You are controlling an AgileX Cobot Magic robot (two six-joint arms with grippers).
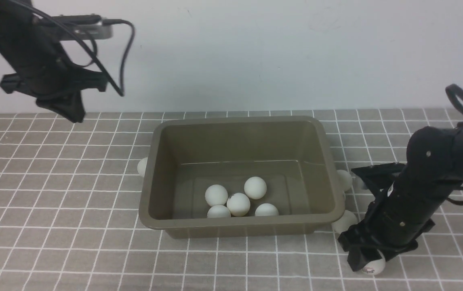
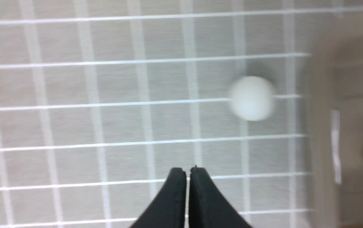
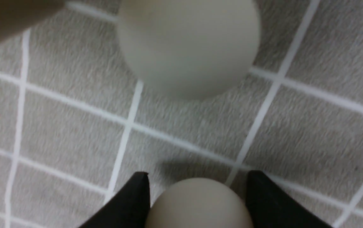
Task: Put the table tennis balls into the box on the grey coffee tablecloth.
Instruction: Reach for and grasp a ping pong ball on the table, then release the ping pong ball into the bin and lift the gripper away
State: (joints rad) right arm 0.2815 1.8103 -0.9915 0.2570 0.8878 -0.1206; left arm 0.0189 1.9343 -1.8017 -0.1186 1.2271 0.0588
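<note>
The olive-brown box [image 1: 156,169] stands mid-table on the grey checked tablecloth [image 1: 53,226] with several white table tennis balls [image 1: 238,204] inside. One ball [image 1: 142,166] lies a little way off the box's left wall and also shows in the left wrist view [image 2: 251,98]. Two balls [image 1: 344,180] [image 1: 346,221] lie by its right wall. My right gripper [image 1: 367,262] is down at the cloth, its fingers closed on a logo ball [image 1: 375,266], which shows between the fingers in the right wrist view [image 3: 197,205]. My left gripper [image 1: 74,113] is raised at the far left, shut and empty [image 2: 187,171].
A white wall runs behind the table. In the right wrist view another ball [image 3: 187,44] lies just beyond the held one, with the box's corner [image 3: 4,15] past it. The box's rim [image 2: 317,126] runs along one side of the left wrist view.
</note>
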